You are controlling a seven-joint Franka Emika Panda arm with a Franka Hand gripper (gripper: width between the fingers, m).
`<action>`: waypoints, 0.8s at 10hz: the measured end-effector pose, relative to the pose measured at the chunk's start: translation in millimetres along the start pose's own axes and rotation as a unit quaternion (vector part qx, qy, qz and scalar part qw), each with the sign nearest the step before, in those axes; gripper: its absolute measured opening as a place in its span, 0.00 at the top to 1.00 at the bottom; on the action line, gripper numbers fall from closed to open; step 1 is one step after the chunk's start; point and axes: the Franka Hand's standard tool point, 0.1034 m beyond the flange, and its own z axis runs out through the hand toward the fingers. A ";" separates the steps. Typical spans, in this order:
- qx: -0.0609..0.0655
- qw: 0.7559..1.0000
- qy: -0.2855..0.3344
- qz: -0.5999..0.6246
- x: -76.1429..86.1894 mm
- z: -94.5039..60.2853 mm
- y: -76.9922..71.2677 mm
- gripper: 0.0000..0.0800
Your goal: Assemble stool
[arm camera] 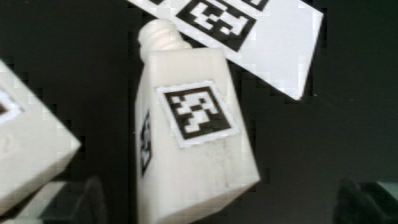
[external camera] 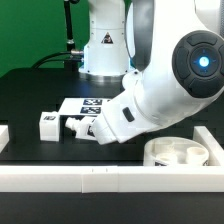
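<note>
A white stool leg [arm camera: 192, 130] with a black-and-white tag lies on the black table, its threaded peg [arm camera: 160, 38] pointing toward the marker board [arm camera: 240, 30]. My gripper [arm camera: 217, 206] is open, low over the leg's blunt end, with a dark finger [arm camera: 75, 202] on either side and a gap to each. A second leg [arm camera: 25, 150] lies beside it. In the exterior view two legs [external camera: 50, 124] [external camera: 78, 127] lie at the left, with my hand [external camera: 118, 118] over the right one. The round seat [external camera: 180, 152] lies at the front right, sockets up. A third leg is not in view.
The marker board [external camera: 85, 103] lies just behind the legs. A long white rail [external camera: 100, 178] runs along the table's front edge, and another rail piece [external camera: 5, 135] stands at the exterior view's left. The robot base [external camera: 100, 45] stands at the back.
</note>
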 end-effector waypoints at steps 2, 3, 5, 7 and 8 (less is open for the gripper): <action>0.023 1.000 0.001 0.004 -0.5 1.7 3.9 0.19; 0.018 1.000 0.003 0.003 0.8 -0.4 0.6 0.19; 0.005 1.000 0.005 0.001 3.9 -1.3 0.1 0.19; -0.082 0.996 0.013 -0.010 14.4 -9.3 1.4 0.19; -0.111 0.994 0.016 -0.019 16.7 -9.4 -5.4 0.19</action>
